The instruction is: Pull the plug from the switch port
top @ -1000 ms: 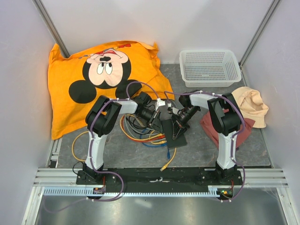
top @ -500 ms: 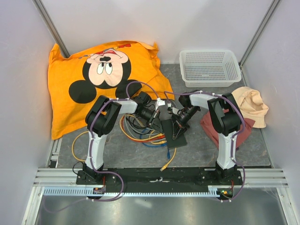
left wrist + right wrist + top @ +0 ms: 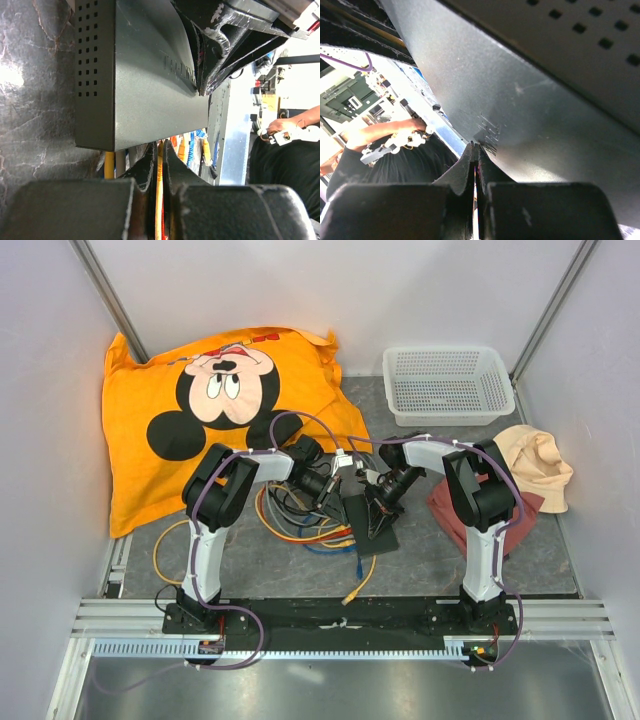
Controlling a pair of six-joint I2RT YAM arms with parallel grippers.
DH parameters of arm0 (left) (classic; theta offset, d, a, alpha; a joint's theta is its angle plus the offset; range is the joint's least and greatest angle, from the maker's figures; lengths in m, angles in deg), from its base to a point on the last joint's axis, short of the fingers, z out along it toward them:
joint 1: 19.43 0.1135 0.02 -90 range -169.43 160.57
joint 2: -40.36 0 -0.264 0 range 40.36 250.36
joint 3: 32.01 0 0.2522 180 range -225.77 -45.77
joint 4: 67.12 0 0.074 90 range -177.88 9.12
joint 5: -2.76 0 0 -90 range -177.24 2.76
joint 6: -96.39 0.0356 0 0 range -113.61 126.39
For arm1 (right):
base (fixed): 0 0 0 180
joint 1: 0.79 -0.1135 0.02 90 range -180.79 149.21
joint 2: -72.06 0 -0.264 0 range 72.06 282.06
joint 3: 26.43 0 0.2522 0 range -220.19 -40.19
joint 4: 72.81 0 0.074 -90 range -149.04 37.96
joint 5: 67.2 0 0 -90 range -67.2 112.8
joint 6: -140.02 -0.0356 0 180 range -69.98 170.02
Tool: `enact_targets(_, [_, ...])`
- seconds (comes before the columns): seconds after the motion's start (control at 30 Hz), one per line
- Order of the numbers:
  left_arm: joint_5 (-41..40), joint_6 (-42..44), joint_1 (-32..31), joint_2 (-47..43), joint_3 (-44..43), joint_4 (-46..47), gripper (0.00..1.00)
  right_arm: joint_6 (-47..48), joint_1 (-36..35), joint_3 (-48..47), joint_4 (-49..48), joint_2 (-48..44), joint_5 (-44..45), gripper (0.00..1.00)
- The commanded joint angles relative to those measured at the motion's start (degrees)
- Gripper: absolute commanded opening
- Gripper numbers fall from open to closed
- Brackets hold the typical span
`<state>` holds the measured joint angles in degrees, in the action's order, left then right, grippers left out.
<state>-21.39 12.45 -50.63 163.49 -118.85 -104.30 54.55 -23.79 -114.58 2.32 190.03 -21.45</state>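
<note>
The switch [image 3: 368, 522] is a flat matte-black box lying between my arms, and it fills the left wrist view [image 3: 140, 75]. My left gripper [image 3: 160, 150] is shut on a yellow cable [image 3: 160, 200] right at the switch's socket edge. The plug itself is hidden behind the fingertips. My right gripper [image 3: 475, 147] is shut, its tips resting on the switch's top face [image 3: 545, 100]. The left wrist view shows it from the side [image 3: 207, 87]. From above, the left gripper [image 3: 338, 492] is at the switch's left edge and the right gripper [image 3: 376, 512] is over its top.
Several yellow, orange and blue cables [image 3: 300, 520] coil left of the switch, and more plugs [image 3: 197, 145] show beside its edge. An orange Mickey Mouse cloth [image 3: 220, 400] lies back left. At the right are a white mesh basket [image 3: 447, 383], a peach cap [image 3: 540, 465] and a maroon cloth [image 3: 450, 515].
My left gripper has closed the last bit onto the yellow cable. Both arms keep their places at the switch.
</note>
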Motion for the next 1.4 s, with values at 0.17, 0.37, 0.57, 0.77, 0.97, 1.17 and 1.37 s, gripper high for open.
enact_targets(0.17, [-10.73,6.5,-0.44,2.99,-0.39,-4.88,0.02,5.57,-0.99,2.76,-16.28,3.67,21.13,0.0])
enact_targets(0.37, [-10.82,7.29,-0.44,4.22,-4.52,-7.51,0.02,5.48,-1.25,2.85,-16.28,3.58,21.13,0.0])
enact_targets(0.57, [-12.67,11.25,-0.88,5.63,-9.01,-12.61,0.02,5.48,-1.34,2.94,-16.19,3.49,21.05,0.0])
enact_targets(0.77, [-11.88,11.43,-1.67,7.12,-9.89,-14.99,0.02,5.57,-1.34,3.02,-16.1,3.4,20.69,0.0])
enact_targets(0.97, [-10.48,12.48,-1.67,7.82,-11.29,-17.97,0.02,5.49,-1.34,2.85,-16.19,3.23,20.34,0.0])
enact_targets(1.17, [-1.51,3.18,0.88,9.41,-10.78,-13.69,0.29,5.57,-1.34,3.02,-16.28,3.23,20.52,0.0])
enact_targets(1.37, [-0.55,0.27,1.32,7.65,-5.67,-8.05,0.33,5.57,-1.43,3.2,-16.36,3.14,20.69,0.0])
